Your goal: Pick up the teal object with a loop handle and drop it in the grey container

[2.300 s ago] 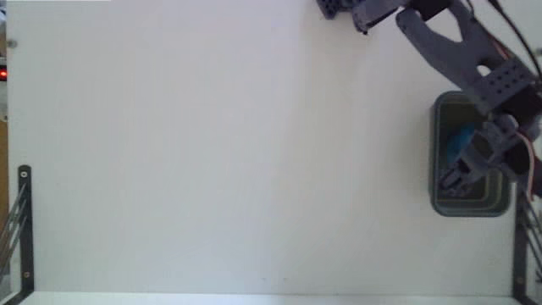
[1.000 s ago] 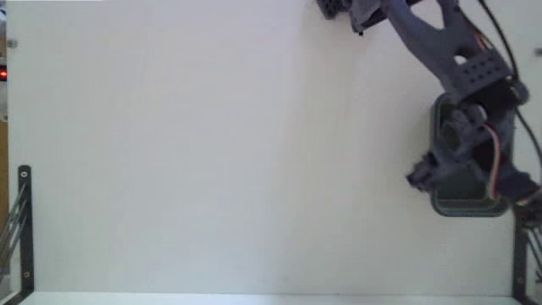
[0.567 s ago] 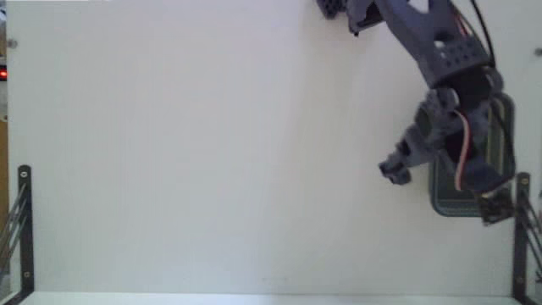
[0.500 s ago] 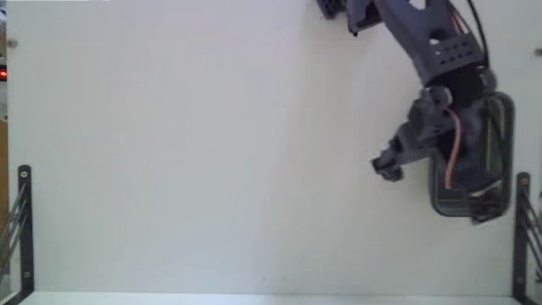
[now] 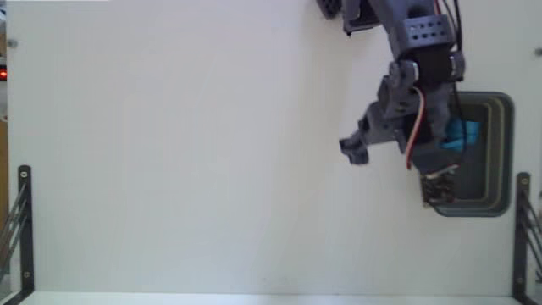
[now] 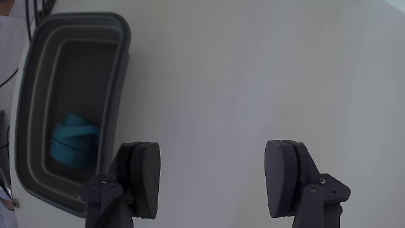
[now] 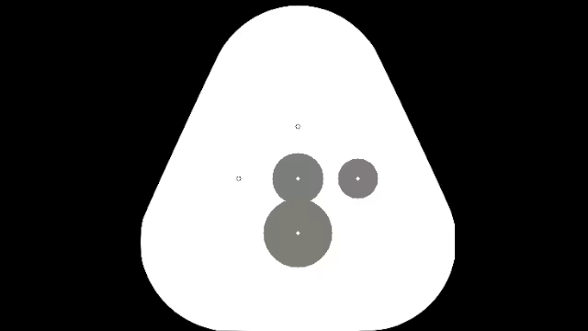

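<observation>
The teal object with a loop handle (image 5: 463, 134) lies inside the grey container (image 5: 506, 152) at the right of the fixed view, partly hidden by the arm. In the wrist view the teal object (image 6: 73, 139) rests in the lower part of the container (image 6: 120, 63), at the left. My gripper (image 5: 395, 171) hangs over the white table just left of the container. It is open, one finger near the container's rim and the other further left. The wrist view shows the gripper (image 6: 215, 180) with only bare table between its wide-apart pads.
The arm's base (image 5: 339, 8) sits at the top edge of the fixed view. Black metal brackets stand at the lower left (image 5: 24, 220) and lower right (image 5: 518, 229). The white table (image 5: 186, 152) stretches left of the arm.
The gripper was over the container with the teal object. It has since swung left off the container, open, and the teal object now lies uncovered inside.
</observation>
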{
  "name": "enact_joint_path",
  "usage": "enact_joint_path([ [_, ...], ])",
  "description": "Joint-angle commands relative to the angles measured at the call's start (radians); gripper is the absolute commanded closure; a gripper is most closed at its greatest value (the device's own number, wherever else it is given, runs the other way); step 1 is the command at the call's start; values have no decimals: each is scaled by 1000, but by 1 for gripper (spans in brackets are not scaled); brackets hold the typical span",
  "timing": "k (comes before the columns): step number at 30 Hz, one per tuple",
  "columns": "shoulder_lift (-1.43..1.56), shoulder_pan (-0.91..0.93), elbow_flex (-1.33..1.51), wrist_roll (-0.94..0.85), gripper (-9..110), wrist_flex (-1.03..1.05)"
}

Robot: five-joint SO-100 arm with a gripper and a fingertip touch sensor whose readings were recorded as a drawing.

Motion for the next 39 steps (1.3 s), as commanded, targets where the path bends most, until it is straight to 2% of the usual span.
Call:
enact_joint_path([
  [1, 108, 33, 32, 3, -9, 1],
  [19, 279, 163, 202, 3, -9, 2],
  [39, 308, 186, 231, 3, -9, 2],
])
